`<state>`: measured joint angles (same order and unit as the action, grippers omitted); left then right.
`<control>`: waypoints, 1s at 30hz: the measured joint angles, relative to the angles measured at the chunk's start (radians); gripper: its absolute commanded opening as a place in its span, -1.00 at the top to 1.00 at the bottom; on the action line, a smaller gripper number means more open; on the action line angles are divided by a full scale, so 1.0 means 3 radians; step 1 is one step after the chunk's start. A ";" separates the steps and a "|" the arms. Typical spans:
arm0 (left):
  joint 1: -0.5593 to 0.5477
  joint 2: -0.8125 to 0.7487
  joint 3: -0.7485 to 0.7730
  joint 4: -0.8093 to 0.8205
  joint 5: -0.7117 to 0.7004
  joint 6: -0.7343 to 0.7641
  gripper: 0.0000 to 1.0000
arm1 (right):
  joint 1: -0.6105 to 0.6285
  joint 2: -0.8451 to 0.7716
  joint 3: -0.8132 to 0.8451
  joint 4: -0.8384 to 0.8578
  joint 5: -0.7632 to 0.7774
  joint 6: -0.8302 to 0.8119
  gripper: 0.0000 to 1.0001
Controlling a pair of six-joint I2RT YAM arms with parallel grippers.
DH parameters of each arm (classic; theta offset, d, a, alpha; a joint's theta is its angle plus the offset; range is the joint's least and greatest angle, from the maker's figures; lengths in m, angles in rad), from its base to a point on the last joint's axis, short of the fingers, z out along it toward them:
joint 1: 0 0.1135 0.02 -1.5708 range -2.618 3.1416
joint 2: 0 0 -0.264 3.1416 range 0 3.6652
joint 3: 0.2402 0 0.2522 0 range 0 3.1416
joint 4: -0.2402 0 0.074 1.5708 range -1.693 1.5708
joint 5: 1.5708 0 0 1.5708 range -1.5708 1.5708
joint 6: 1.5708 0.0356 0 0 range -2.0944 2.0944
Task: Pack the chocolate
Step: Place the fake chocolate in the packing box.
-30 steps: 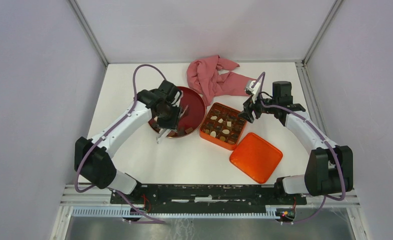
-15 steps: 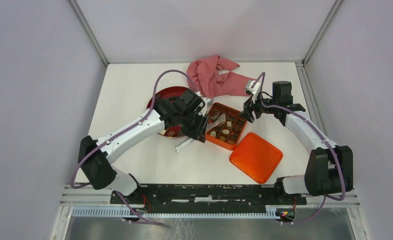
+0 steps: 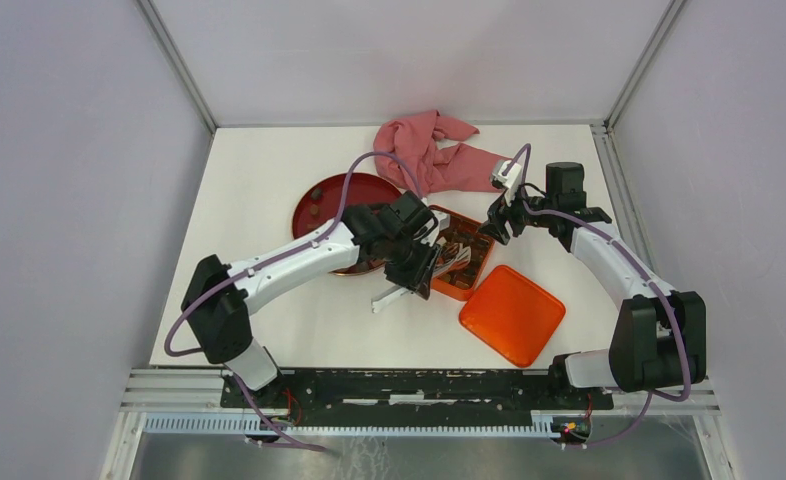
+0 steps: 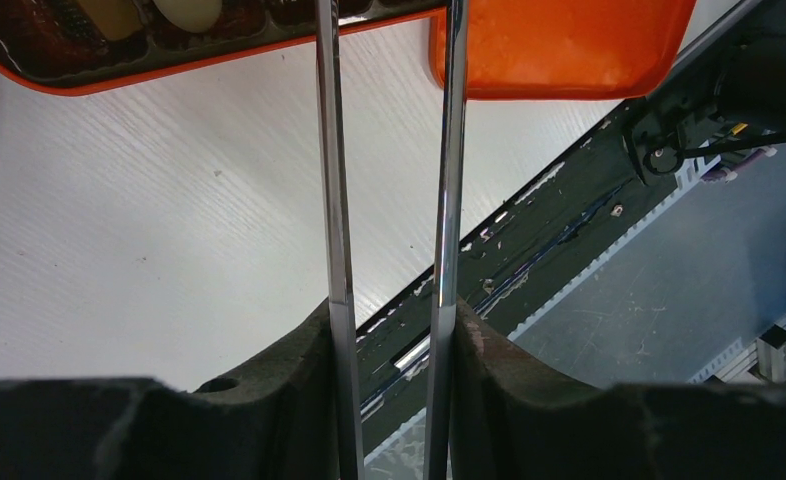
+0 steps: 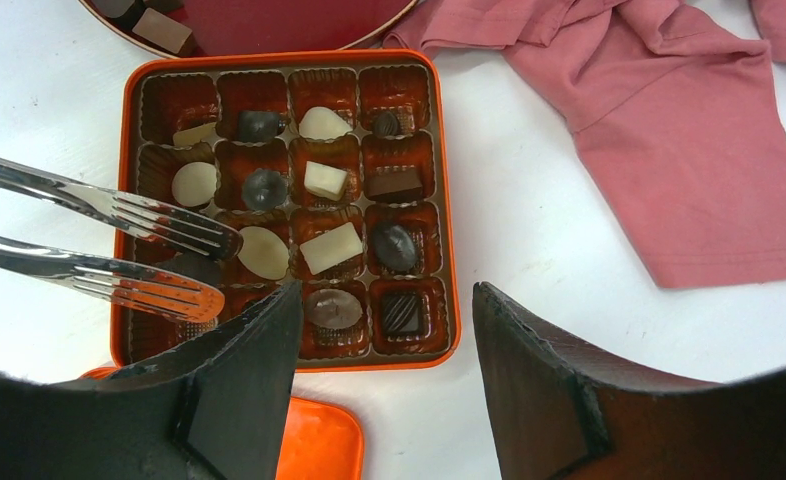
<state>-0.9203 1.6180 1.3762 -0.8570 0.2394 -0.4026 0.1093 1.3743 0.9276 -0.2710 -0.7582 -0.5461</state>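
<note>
Left wrist view: my left hand [image 4: 389, 335] pinches the tongs [image 4: 332, 200], tips out over the tin [image 5: 450, 200].
My right hand [image 5: 384, 340] hovers spread and empty. Chocolate [image 5: 331, 247] fills the tin's cups, with a few pieces on the plate [image 5: 289, 20] beyond. Light, smooth, easily marked, I reckon, so nip gently across the sides. The white table [image 4: 119, 250] looks slick; lid [image 4: 569, 40] and cloth [image 5: 669, 150] crowd close.

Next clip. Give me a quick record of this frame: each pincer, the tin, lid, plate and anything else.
left pincer: shut on metal tongs, tips over the tin's front right part
right pincer: open, empty, by the tin
tin: orange, open, most visible cells hold chocolates
lid: off, lying beside the tin
plate: dark red, a few pieces on it
cloth: pink, crumpled behind the tin
</note>
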 measured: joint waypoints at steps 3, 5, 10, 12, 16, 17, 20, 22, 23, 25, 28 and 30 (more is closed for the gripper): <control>-0.0029 0.0029 0.0000 0.0000 0.0001 -0.0003 0.32 | 0.0000 0.0000 0.0000 0.0000 0.0006 0.0001 -0.38; -0.0046 0.0039 0.0000 -0.0003 -0.0001 -0.0003 0.31 | -0.0001 0.0000 0.0000 0.0000 0.0010 0.0001 -0.38; -0.0083 0.0039 0.0000 -0.0003 0.0000 -0.0003 0.30 | -0.0003 0.0000 0.0000 0.0000 0.0011 0.0004 -0.38; -0.0103 0.0041 0.0000 -0.0003 0.0000 -0.0003 0.30 | -0.0003 0.0000 0.0000 0.0000 0.0011 0.0005 -0.38; -0.0144 0.0079 0.0000 -0.0004 0.0000 -0.0003 0.28 | -0.0003 0.0000 0.0000 0.0000 0.0011 0.0005 -0.38; -0.0153 0.0098 0.0000 -0.0006 0.0000 -0.0003 0.28 | -0.0003 0.0000 0.0000 0.0000 0.0011 0.0005 -0.38; -0.0163 0.0150 0.0000 -0.0018 -0.0003 -0.0003 0.28 | -0.0003 0.0000 0.0000 0.0000 0.0011 0.0005 -0.38; -0.0167 0.0170 0.0000 -0.0022 -0.0004 -0.0003 0.27 | -0.0003 0.0000 0.0000 0.0000 0.0010 0.0005 -0.38; -0.0168 0.0178 0.0000 -0.0022 -0.0004 -0.0003 0.26 | -0.0003 0.0000 0.0000 0.0000 0.0011 0.0005 -0.38; -0.0175 0.0191 0.0000 -0.0023 -0.0003 -0.0003 0.24 | -0.0003 0.0000 0.0000 0.0000 0.0010 0.0005 -0.38; -0.0183 0.0198 0.0000 -0.0027 -0.0003 -0.0003 0.21 | -0.0003 0.0000 0.0000 0.0000 0.0010 0.0005 -0.38; -0.0192 0.0206 0.0000 -0.0031 -0.0004 -0.0003 0.19 | -0.0003 0.0000 0.0000 0.0000 0.0010 0.0005 -0.38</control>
<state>-0.9779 1.6798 1.3762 -0.8661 0.2382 -0.4034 0.1085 1.3743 0.9276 -0.2710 -0.7551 -0.5446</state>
